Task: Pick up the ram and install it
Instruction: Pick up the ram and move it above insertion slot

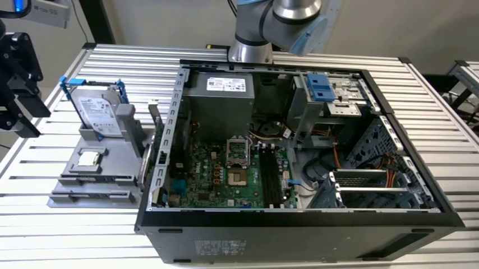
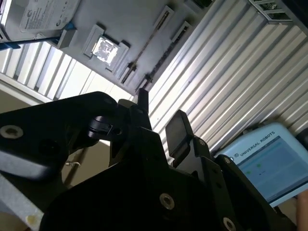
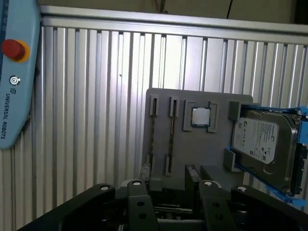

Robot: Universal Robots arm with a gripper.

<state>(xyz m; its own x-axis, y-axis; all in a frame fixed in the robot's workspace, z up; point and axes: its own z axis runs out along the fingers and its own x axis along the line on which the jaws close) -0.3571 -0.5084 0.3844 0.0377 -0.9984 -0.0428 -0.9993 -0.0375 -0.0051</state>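
The ram (image 3: 153,137) is a thin dark stick standing on edge in a long slot of the grey holder (image 3: 192,154); a second like strip (image 3: 172,137) stands beside it. In the second wrist view the ram (image 2: 144,55) shows as a dark line across the holder. My gripper (image 3: 166,180) hangs short of the holder, open, with nothing between its fingers. In the exterior view the gripper (image 1: 22,120) is at the far left, beyond the holder (image 1: 93,179). The open computer case (image 1: 299,224) holds the motherboard (image 1: 217,179) with its long black memory slots (image 1: 273,176).
On the holder also sit a silver hard drive with a blue bracket (image 1: 97,112) and a small square CPU chip (image 1: 87,159). A blue-and-white teach pendant (image 3: 17,72) lies on the ribbed metal table (image 1: 441,106). The arm's base (image 1: 250,50) stands behind the case.
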